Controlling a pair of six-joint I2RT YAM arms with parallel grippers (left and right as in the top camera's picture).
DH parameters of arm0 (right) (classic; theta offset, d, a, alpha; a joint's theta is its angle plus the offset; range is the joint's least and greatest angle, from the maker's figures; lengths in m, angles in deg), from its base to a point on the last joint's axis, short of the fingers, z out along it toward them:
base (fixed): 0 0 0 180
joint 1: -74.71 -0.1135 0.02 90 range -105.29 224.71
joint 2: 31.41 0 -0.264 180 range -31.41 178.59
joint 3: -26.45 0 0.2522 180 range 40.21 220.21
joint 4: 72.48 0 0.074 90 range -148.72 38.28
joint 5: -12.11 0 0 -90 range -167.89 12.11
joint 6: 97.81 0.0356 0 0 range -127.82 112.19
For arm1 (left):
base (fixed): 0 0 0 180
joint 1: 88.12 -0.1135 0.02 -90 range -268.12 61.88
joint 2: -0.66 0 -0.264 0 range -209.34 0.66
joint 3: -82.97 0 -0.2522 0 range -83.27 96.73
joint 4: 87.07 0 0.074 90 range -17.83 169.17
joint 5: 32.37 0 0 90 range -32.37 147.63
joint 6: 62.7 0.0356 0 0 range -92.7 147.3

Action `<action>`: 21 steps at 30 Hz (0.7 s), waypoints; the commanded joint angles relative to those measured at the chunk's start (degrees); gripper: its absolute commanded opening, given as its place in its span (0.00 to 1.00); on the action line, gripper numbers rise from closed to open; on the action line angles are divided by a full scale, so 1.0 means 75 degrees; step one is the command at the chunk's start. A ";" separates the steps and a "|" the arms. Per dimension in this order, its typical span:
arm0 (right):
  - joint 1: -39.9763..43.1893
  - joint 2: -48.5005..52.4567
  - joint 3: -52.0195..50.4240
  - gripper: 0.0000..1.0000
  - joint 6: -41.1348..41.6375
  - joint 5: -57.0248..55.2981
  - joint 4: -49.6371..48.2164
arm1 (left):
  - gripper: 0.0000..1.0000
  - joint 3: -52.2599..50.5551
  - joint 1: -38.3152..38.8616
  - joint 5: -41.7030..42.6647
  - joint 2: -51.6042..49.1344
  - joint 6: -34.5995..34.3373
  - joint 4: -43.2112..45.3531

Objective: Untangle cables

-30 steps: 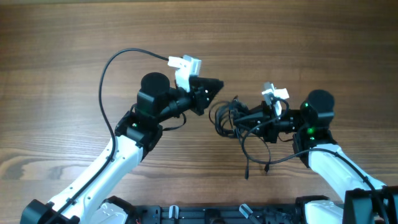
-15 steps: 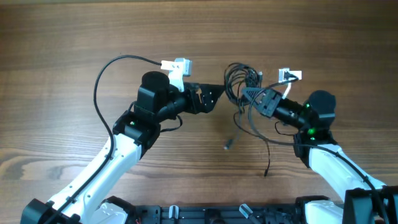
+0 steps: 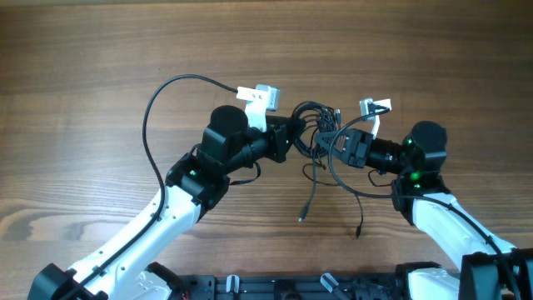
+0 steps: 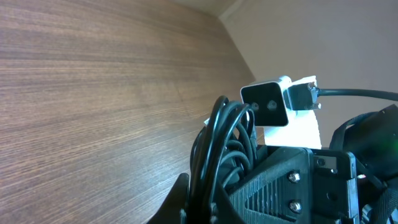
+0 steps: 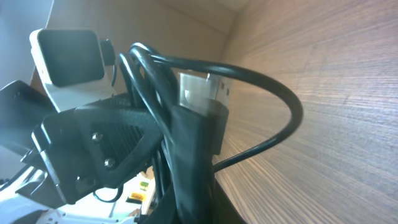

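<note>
The cables (image 3: 315, 117) are one knotted bundle of thin black wires held above the wooden table between my two grippers. Two loose ends hang down, one to a small plug (image 3: 304, 217), the other to a tip (image 3: 358, 232). My left gripper (image 3: 293, 134) is shut on the bundle's left side; the left wrist view shows wire loops (image 4: 219, 140) pinched between its fingers (image 4: 181, 200). My right gripper (image 3: 332, 143) is shut on the bundle's right side; the right wrist view shows loops (image 5: 153, 70) rising from its jaws.
A thicker black arm cable (image 3: 158, 100) arcs over the table left of the left arm. Each wrist's white camera mount (image 3: 260, 97) (image 3: 372, 108) sits close to the bundle. The arm bases run along the table's front edge (image 3: 275, 287).
The left arm has moved right, and its gripper now grips the bundle. The right gripper has carried the bundle up from the table and holds it slightly lower and more to the left than half a second ago.
</note>
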State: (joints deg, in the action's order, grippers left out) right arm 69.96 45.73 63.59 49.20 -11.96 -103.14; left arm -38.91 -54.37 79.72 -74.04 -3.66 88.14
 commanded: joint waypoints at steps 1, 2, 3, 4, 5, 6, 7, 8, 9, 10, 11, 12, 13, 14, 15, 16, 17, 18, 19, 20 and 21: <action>0.0006 -0.0015 0.0038 0.69 -0.0702 0.0431 -0.0064 | 0.04 0.0079 0.0000 -0.0484 -0.0012 0.0073 0.0009; 0.0163 -0.0015 0.0038 1.00 -0.1221 0.0574 -0.0026 | 0.04 0.0079 -0.0111 -0.0641 0.0026 0.0073 0.0026; 0.0402 -0.0015 0.0038 1.00 -0.1510 0.0691 0.0026 | 0.04 0.0079 -0.0283 -0.0629 0.0096 0.0070 0.0026; 0.0688 -0.0015 0.0038 1.00 -0.1635 0.0691 0.0102 | 0.04 0.0079 -0.0431 -0.0525 0.0166 0.0070 0.0020; 0.0979 -0.0015 0.0038 1.00 -0.1673 0.0688 0.0102 | 0.04 0.0079 -0.0597 -0.0283 0.0242 0.0070 0.0026; 0.1518 -0.0015 0.0038 0.98 -0.1582 0.0685 0.0020 | 0.04 0.0079 -0.0807 0.0245 0.0291 0.0073 0.0029; 0.1518 -0.0015 0.0038 0.82 -0.1585 0.0714 0.0000 | 0.04 0.0079 -0.0833 0.0431 0.0286 0.0076 0.0017; 0.1367 -0.0015 0.0038 0.59 -0.1597 0.0819 0.0015 | 0.04 0.0079 -0.0831 0.0551 0.0286 0.0096 0.0035; 0.1105 -0.0015 0.0038 0.39 -0.1603 0.0822 0.0006 | 0.04 0.0079 -0.0831 0.0731 0.0283 0.0096 0.0032; 0.0895 -0.0015 0.0038 0.41 -0.1603 0.0720 -0.0029 | 0.04 0.0079 -0.0831 0.0854 0.0262 0.0096 0.0032; 0.0638 -0.0015 0.0038 0.47 -0.1606 0.0545 -0.0163 | 0.04 0.0079 -0.0831 0.1070 0.0233 0.0099 0.0032; 0.0312 -0.0015 0.0038 0.50 -0.1612 0.0356 -0.0399 | 0.04 0.0079 -0.0831 0.1329 0.0213 0.0102 0.0032; 0.0087 -0.0015 0.0038 0.52 -0.1676 0.0207 -0.0568 | 0.04 0.0079 -0.0831 0.1480 0.0213 0.0099 0.0032; -0.0070 -0.0015 0.0038 0.52 -0.1795 -0.0047 -0.0580 | 0.04 0.0079 -0.0831 0.1585 0.0213 0.0099 0.0038; -0.0172 -0.0015 0.0038 0.52 -0.1807 -0.0294 -0.0536 | 0.04 0.0079 -0.0828 0.1603 0.0213 0.0096 0.0035; -0.0213 -0.0015 0.0038 0.52 -0.1807 -0.0446 -0.0527 | 0.04 0.0079 -0.0793 0.1600 0.0213 0.0099 0.0038; -0.0239 -0.0015 0.0038 0.52 -0.1807 -0.0554 -0.0533 | 0.04 0.0079 -0.0743 0.1600 0.0213 0.0096 0.0064; -0.0245 -0.0015 0.0038 0.46 -0.1810 -0.0629 -0.0533 | 0.04 0.0079 -0.0603 0.1597 0.0213 0.0099 0.0090; -0.0245 -0.0015 0.0038 0.43 -0.1807 -0.0627 -0.0533 | 0.04 0.0079 -0.0501 0.1597 0.0213 0.0099 0.0093; -0.0245 -0.0015 0.0038 0.42 -0.1810 -0.0627 -0.0525 | 0.04 0.0079 -0.0335 0.1594 0.0213 0.0102 0.0093; -0.0245 -0.0015 0.0038 0.41 -0.1816 -0.0624 -0.0525 | 0.04 0.0079 -0.0233 0.1594 0.0213 0.0102 0.0160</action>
State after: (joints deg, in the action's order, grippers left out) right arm 68.58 45.71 63.59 36.87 -15.44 -106.62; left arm -38.91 -58.32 89.29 -73.32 -3.42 88.60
